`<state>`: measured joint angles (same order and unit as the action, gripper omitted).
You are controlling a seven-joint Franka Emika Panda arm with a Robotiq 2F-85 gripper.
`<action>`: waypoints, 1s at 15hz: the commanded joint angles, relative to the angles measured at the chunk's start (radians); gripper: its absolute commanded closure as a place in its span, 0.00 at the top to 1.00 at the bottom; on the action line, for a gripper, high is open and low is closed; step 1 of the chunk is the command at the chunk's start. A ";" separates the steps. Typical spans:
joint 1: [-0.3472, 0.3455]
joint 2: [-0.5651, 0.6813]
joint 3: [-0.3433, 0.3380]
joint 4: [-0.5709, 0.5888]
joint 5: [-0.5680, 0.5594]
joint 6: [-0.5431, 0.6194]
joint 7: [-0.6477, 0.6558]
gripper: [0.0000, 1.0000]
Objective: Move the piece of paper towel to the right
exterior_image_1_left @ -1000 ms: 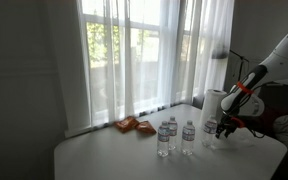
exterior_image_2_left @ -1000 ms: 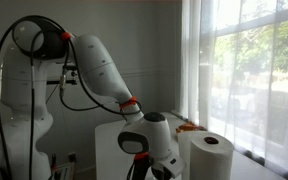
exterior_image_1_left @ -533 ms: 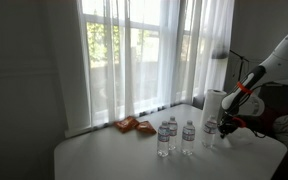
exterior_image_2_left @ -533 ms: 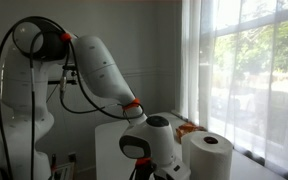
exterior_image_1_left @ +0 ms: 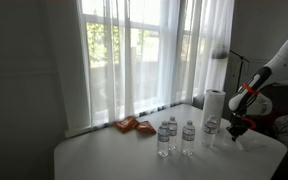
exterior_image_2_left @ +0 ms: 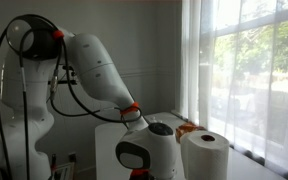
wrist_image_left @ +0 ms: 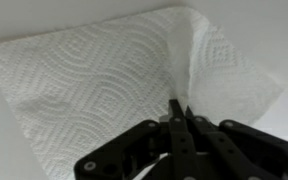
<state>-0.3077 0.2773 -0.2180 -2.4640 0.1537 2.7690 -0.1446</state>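
The piece of paper towel (wrist_image_left: 94, 70), a white embossed sheet, fills most of the wrist view and lies on the white table. A ridge of it (wrist_image_left: 180, 55) is pulled up into a fold. My gripper (wrist_image_left: 180, 106) is shut on that fold, its black fingers (wrist_image_left: 174, 125) pressed together around the pinched paper. In an exterior view the gripper (exterior_image_1_left: 236, 130) hangs low over the table's far right end, just past the bottles; the sheet itself is hard to make out there. In the other exterior view the arm's wrist (exterior_image_2_left: 149, 155) blocks the gripper and the sheet.
Four water bottles (exterior_image_1_left: 174, 135) stand mid-table. A tall paper-towel roll (exterior_image_1_left: 214, 105) stands upright close behind the gripper, also seen as roll (exterior_image_2_left: 204, 155). An orange packet (exterior_image_1_left: 134, 125) lies near the curtained window. The table edge (exterior_image_1_left: 274, 150) is near the gripper.
The gripper has closed on the sheet, pinching up a fold. The arm has shifted slightly right and the wrist has dropped a little.
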 commanded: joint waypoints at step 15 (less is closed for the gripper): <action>0.049 -0.124 -0.233 -0.006 -0.358 -0.030 0.243 0.21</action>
<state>-0.2626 0.2094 -0.4498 -2.4513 -0.1637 2.7539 0.0660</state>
